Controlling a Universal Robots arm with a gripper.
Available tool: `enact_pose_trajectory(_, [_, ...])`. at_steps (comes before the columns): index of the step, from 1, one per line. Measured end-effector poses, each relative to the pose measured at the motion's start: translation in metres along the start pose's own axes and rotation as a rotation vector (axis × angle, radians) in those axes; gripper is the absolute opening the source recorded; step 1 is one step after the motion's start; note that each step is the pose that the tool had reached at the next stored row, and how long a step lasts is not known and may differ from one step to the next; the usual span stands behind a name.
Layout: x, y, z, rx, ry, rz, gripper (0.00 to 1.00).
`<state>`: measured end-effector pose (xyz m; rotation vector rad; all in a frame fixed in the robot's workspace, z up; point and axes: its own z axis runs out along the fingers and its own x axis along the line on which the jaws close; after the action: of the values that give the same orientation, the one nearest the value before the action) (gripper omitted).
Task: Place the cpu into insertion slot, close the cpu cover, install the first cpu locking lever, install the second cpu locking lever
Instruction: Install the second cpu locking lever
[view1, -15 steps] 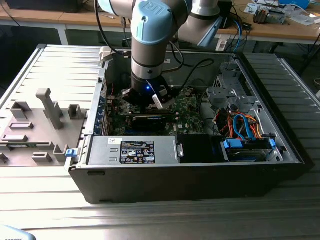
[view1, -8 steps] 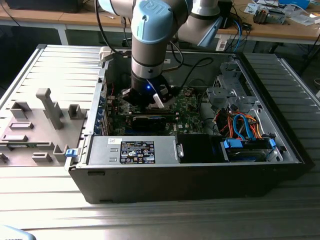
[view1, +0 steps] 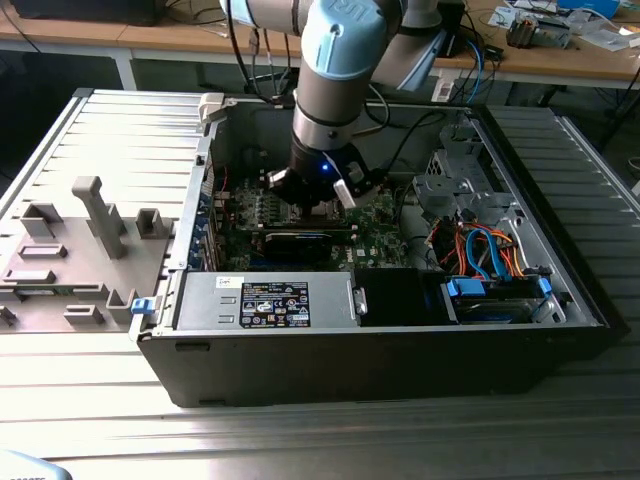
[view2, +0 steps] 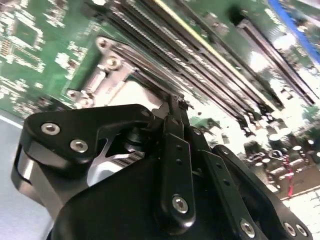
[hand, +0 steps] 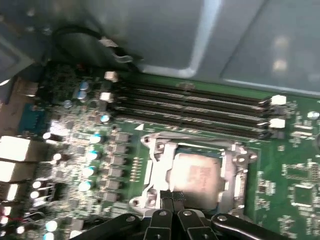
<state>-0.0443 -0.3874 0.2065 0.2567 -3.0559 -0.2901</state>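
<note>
The cpu (hand: 194, 176) lies flat in the insertion slot (hand: 150, 146) on the green motherboard (hand: 295, 185), its dull silver top showing. The silvery cpu cover (hand: 231, 161) lies down around it as a frame. In the first wrist view my gripper (hand: 172, 196) is shut, its black fingertips pressed together at the socket's near edge, just over the cover's rim. The second wrist view has the closed fingertips (view2: 176, 112) low beside the socket's metal rim (view2: 107, 65). In the exterior view the gripper (view1: 318, 200) reaches down into the open computer case. Whether the tips touch a locking lever is unclear.
Long memory slots (hand: 190, 102) run just beyond the socket, under the case wall (hand: 200, 30). A black expansion card (view1: 300, 243), the power supply (view1: 265, 300) and coloured cables (view1: 480, 250) crowd the case. A grey fixture (view1: 90, 215) stands at the exterior view's left.
</note>
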Motion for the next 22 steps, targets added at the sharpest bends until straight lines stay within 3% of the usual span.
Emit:
enact_pose_trajectory(3, [-0.0094, 0.0073, 0.0008, 0.0015, 0.0027, 0.001, 0.11])
enact_pose_trajectory(4, [-0.0109, 0.0129, 0.001, 0.0085, 0.0039, 0.001, 0.11])
enact_pose_trajectory(6, [-0.0122, 0.0209, -0.0004, 0.0406, 0.009, 0.004, 0.11])
enact_pose_trajectory(7, [-0.0126, 0.0231, -0.0008, 0.0512, 0.0107, 0.005, 0.11])
enact_pose_trajectory(9, [-0.0145, 0.0296, -0.001, 0.0795, 0.0154, 0.007, 0.11])
enact_pose_trajectory(11, [-0.0165, 0.0344, -0.0013, 0.1008, 0.0193, 0.009, 0.11])
enact_pose_trajectory(15, [-0.0185, 0.0391, -0.006, 0.1289, 0.0249, 0.011, 0.11])
enact_pose_trajectory(18, [-0.0193, 0.0418, -0.0129, 0.1508, 0.0298, 0.013, 0.11])
enact_pose_trajectory(20, [-0.0192, 0.0435, -0.0192, 0.1617, 0.0317, 0.014, 0.11])
enact_pose_trajectory(22, [-0.019, 0.0446, -0.0247, 0.1661, 0.0325, 0.014, 0.11])
